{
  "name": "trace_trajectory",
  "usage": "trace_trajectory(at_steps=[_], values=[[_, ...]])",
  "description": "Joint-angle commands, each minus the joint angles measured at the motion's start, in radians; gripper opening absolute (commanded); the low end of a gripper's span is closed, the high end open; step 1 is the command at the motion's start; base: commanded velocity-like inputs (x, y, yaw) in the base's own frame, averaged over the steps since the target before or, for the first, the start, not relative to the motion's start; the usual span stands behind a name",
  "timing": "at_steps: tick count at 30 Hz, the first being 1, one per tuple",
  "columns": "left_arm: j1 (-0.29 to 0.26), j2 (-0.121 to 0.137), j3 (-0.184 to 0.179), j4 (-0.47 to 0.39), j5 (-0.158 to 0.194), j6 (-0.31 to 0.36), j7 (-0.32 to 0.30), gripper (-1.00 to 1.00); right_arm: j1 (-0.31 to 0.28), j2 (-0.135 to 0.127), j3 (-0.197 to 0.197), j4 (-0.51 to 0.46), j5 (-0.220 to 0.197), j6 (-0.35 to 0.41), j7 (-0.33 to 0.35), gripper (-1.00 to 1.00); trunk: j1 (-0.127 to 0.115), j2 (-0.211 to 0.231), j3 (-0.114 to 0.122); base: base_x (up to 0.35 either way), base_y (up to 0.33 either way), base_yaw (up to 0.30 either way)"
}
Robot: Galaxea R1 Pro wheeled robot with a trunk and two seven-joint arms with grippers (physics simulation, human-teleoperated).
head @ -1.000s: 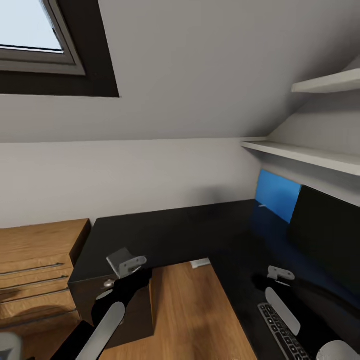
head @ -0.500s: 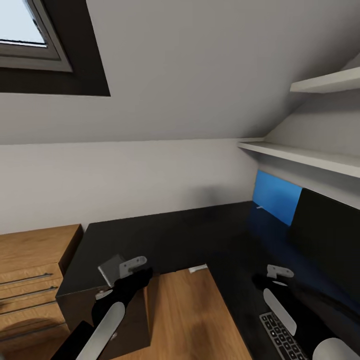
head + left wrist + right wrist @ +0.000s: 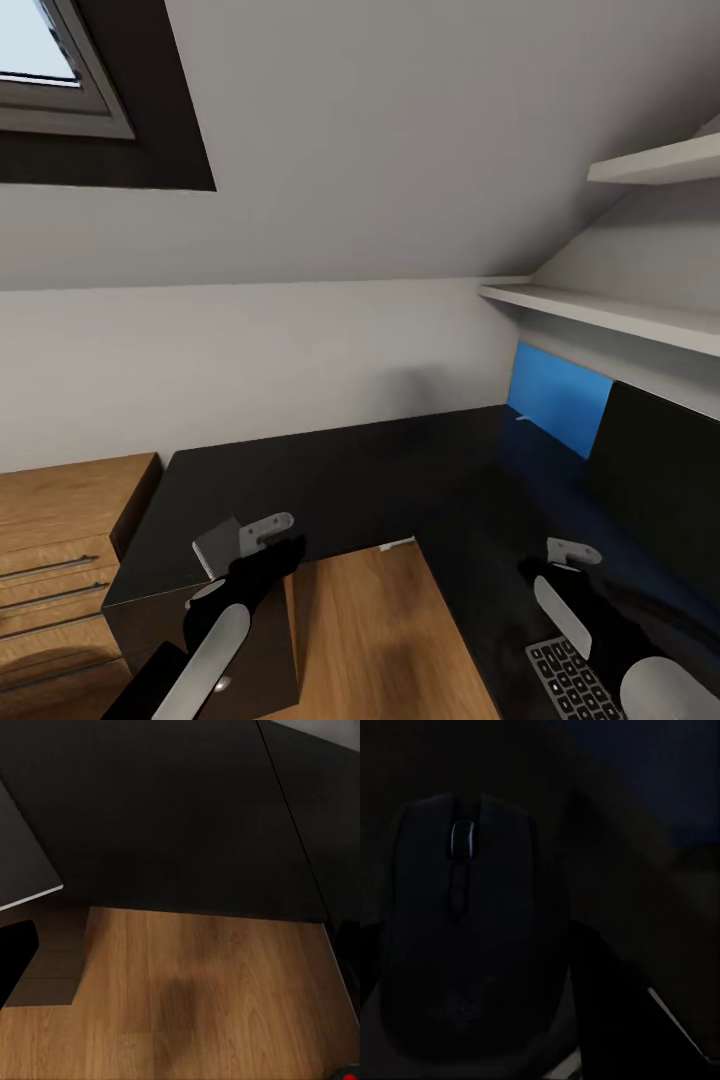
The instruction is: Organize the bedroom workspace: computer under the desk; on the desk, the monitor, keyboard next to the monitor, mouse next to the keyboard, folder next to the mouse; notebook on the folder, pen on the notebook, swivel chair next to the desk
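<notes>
1. One desk point(image 3: 380, 470), its glossy black top running from the left corner round to the right under the sloped ceiling. One blue back panel point(image 3: 560, 398) stands at its far right.
2. One monitor point(image 3: 665, 470) stands on the desk at the right, in front of the blue panel, its dark face cut off by the frame.
3. One keyboard point(image 3: 570, 685) lies on the desk at the lower right of the head view. Only its far-left corner of keys is visible, beside the right forearm.
4. One mouse point(image 3: 465, 937), black with a scroll wheel, looms close in the right wrist view. It sits between two dark finger shapes, one on either side.
5. Two arms. The right gripper point(image 3: 572, 552) hangs above the desk top, just beyond the keyboard and near the monitor. The mouse lies right at this pincer, but that view is too dark to tell whether the fingers press on it or stand apart.
6. The left gripper point(image 3: 268, 525) hangs over the near-left edge of the desk, above the black drawer unit point(image 3: 200, 640). I cannot tell whether its fingers are apart or together. Its wrist view looks down on black desk top and wood floor point(image 3: 195, 1005).
7. Two white shelves on the right wall, an upper one point(image 3: 650, 162) and a lower one point(image 3: 600, 310).
8. One dark-framed skylight point(image 3: 60, 90) at the upper left, and one low wooden cabinet point(image 3: 50, 530) with drawers just left of the desk.
</notes>
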Motion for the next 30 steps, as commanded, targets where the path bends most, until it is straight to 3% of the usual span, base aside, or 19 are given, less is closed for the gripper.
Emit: trace_trajectory(at_steps=[1,4,8,16,30], values=[[-0.001,0.001,-0.002,-0.002,0.007,0.001,0.009,1.00,-0.009,-0.002,0.007,0.014,-0.011,0.001,-0.010,-1.00,0.000,-0.001,-0.002,0.007,0.000,0.000],[-0.001,0.001,-0.002,-0.002,0.007,0.001,0.009,1.00,-0.045,0.008,0.008,0.092,-0.011,0.006,-0.009,-1.00,0.000,-0.001,-0.002,0.003,0.000,0.000],[-0.001,0.001,-0.002,-0.002,0.007,0.000,0.009,1.00,-0.060,0.024,0.008,0.127,-0.003,0.009,-0.009,-1.00,0.000,-0.001,-0.002,-0.081,0.000,0.000],[-0.001,0.001,-0.002,-0.002,0.010,0.002,0.007,1.00,-0.064,0.037,0.009,0.135,0.010,0.076,-0.009,-1.00,0.000,-0.001,-0.002,-0.108,0.000,0.000],[-0.001,-0.002,-0.003,-0.012,0.009,-0.002,0.008,1.00,-0.065,0.040,0.009,0.135,0.012,0.091,-0.010,-1.00,0.008,-0.015,-0.008,-0.004,0.000,0.000]])
